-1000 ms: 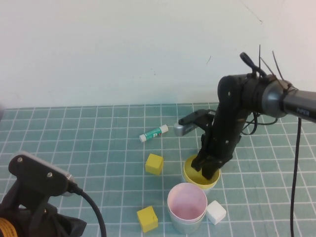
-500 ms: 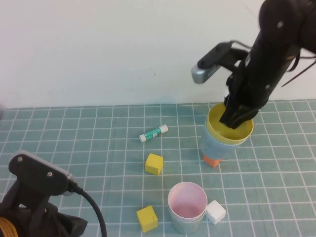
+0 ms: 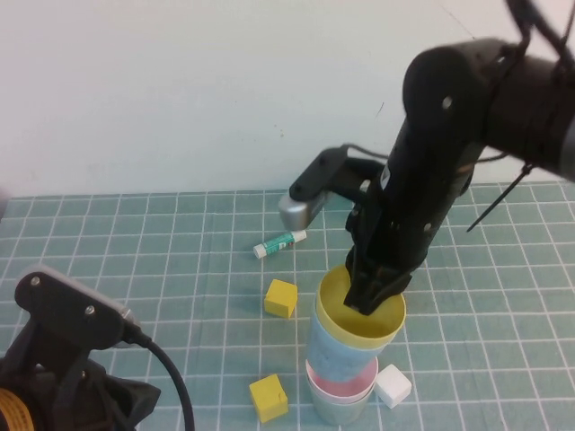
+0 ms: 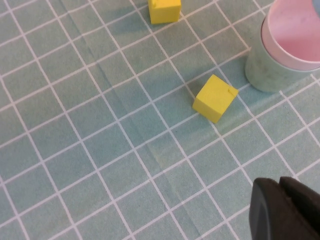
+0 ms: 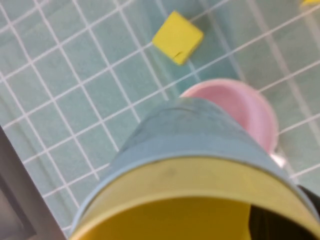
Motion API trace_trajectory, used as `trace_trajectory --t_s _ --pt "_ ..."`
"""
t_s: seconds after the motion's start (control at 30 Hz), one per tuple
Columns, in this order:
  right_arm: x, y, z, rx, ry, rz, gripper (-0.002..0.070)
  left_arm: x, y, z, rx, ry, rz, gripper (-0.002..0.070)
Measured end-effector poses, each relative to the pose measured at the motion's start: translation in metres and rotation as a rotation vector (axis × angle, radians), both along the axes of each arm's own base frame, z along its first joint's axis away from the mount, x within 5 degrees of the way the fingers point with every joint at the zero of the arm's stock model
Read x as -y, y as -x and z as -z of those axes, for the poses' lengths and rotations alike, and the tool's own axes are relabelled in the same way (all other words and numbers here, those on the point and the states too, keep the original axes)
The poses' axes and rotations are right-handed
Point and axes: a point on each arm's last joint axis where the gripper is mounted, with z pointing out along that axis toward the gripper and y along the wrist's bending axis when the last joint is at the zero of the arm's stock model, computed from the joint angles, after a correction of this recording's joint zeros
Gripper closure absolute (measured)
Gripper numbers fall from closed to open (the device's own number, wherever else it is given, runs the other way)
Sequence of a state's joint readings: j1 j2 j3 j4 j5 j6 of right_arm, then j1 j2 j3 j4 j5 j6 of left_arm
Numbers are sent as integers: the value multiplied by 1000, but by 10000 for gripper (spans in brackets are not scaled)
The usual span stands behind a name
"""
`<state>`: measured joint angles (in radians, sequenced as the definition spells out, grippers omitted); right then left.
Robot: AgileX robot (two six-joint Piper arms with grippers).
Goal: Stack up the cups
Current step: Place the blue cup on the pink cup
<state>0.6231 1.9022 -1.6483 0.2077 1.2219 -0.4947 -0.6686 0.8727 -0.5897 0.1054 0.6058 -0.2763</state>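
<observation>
My right gripper (image 3: 373, 292) is shut on the rim of a yellow cup (image 3: 346, 325), with one finger inside it. The yellow cup is nested in a light blue cup (image 3: 337, 355). This pair hangs directly over a pink cup (image 3: 334, 383), which sits inside a pale green cup (image 3: 340, 411) near the front edge. The blue cup's base is at the pink cup's mouth. The right wrist view shows the yellow cup (image 5: 165, 200), the blue cup (image 5: 185, 130) and the pink cup (image 5: 240, 105) beyond them. My left gripper (image 4: 285, 210) is shut and empty at the front left, away from the pale green cup (image 4: 270, 70).
On the green grid mat (image 3: 135, 242) lie a glue stick (image 3: 279, 241), two yellow blocks (image 3: 280, 297) (image 3: 268, 397) and a white block (image 3: 393, 384) touching the stack's right side. The left arm (image 3: 63, 359) fills the front left corner.
The right gripper closed on the yellow and blue cups, lifted them off the mat, swung up and back, then came forward and down over the pink cup. The left arm stayed still.
</observation>
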Motion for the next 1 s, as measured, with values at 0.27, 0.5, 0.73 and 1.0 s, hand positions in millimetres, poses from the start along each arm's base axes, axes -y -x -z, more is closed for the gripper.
trace_trajectory --t_s 0.27,0.5,0.73,1.0 --pt "-6 -10 27 -14 30 35 645 -1 -1 0 11 -13 3 676" --pt "-7 -14 34 2 34 68 619 -1 -1 0 16 -19 5 677" --pt "-5 -19 46 1 91 95 478 -1 -1 0 20 -25 6 677" --pt "-3 -12 12 85 -12 73 461 -2 -1 -1 24 -25 7 677"
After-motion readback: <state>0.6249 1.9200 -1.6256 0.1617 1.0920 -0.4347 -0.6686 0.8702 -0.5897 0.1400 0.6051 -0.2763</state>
